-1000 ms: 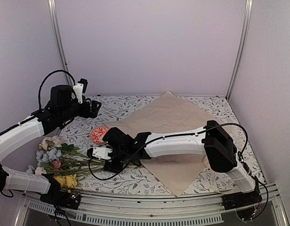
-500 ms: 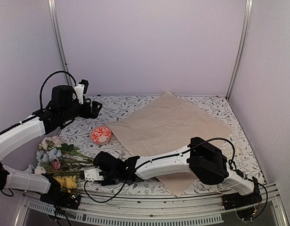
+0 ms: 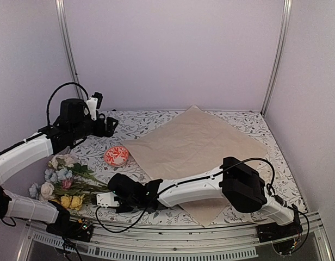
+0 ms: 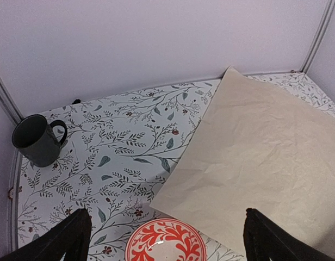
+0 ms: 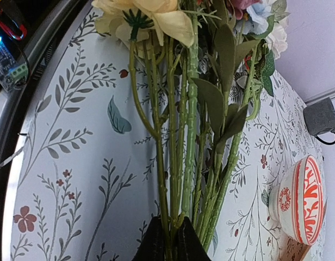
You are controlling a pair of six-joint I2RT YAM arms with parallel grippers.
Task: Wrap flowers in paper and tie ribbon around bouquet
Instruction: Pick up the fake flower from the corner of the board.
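Note:
The flowers (image 3: 63, 185) lie at the near left of the table, pink, yellow, pale blue and white blooms to the left, green stems (image 5: 189, 141) pointing right. My right gripper (image 3: 104, 193) reaches across the near edge. In the right wrist view that gripper (image 5: 171, 231) is shut on a few of the stems, and other stems pass just beside its black fingers. The peach paper (image 3: 203, 144) lies flat mid-table, apart from both grippers. My left gripper (image 3: 109, 125) hovers open above the dish, its fingers (image 4: 69, 239) wide apart. A pale ribbon lies at the right of the table, partly under my right arm; no wrapped bouquet is in view.
A red-and-white dish (image 3: 116, 156) sits between the flowers and the paper's left corner, also the dish (image 4: 165, 242) under the left gripper. A dark mug (image 4: 36, 140) stands at the back left. The metal front rail (image 3: 173, 247) runs close to the right gripper.
My right arm dropped toward the near edge and its jaws closed on the flower stems. The bunch shifted a little. The left arm stayed put.

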